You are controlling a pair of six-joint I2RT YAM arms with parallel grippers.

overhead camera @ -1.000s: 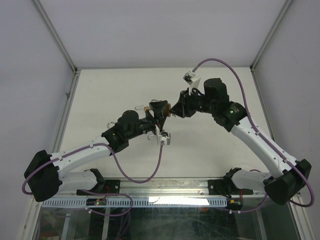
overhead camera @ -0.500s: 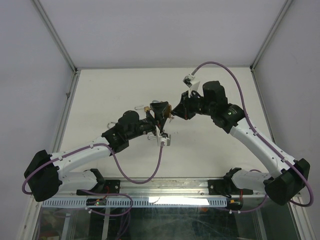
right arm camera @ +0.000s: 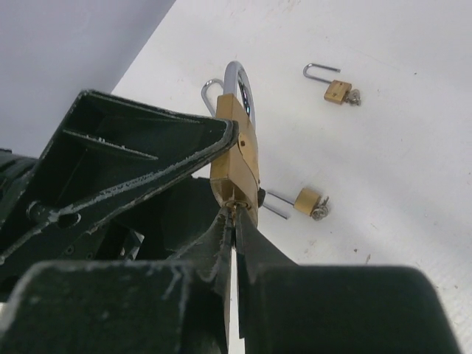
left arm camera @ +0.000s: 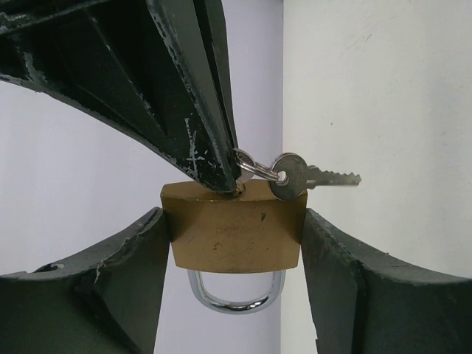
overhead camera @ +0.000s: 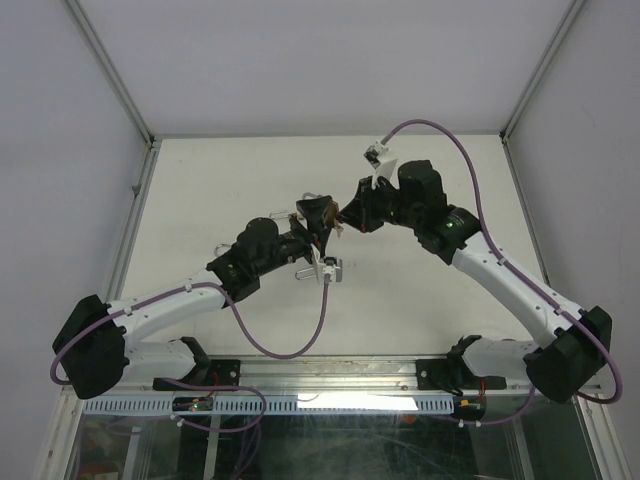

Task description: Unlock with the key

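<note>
Gripping the brass padlock [left arm camera: 232, 234] by its two narrow sides, the left gripper [left arm camera: 233, 221] has its jaws set partway apart and pressed flat against the body, holding it clear of the white table [overhead camera: 220, 180], which lies below the padlock. The padlock's keyhole face is turned toward the right gripper [right arm camera: 233, 218]. That claw's jaws are pinched fully together right at the keyhole, closed on the key [right arm camera: 232, 205], of which only a sliver shows between the tips. The left wrist view shows the steel shackle [left arm camera: 236, 293] on the padlock's far side from the keyhole, its loop seated in the body, and a key ring [left arm camera: 251, 168] coming out of the pinch with a spare key [left arm camera: 310, 177] hanging just beside the padlock's corner. The right wrist view looks along the padlock's length instead, and beyond the padlock it takes in two smaller brass padlocks lying on the table, one near [right arm camera: 307, 200] and one farther off [right arm camera: 338, 90], each with its shackle sprung open. From the top camera the padlock is a small dark shape where the two claws meet.
</note>
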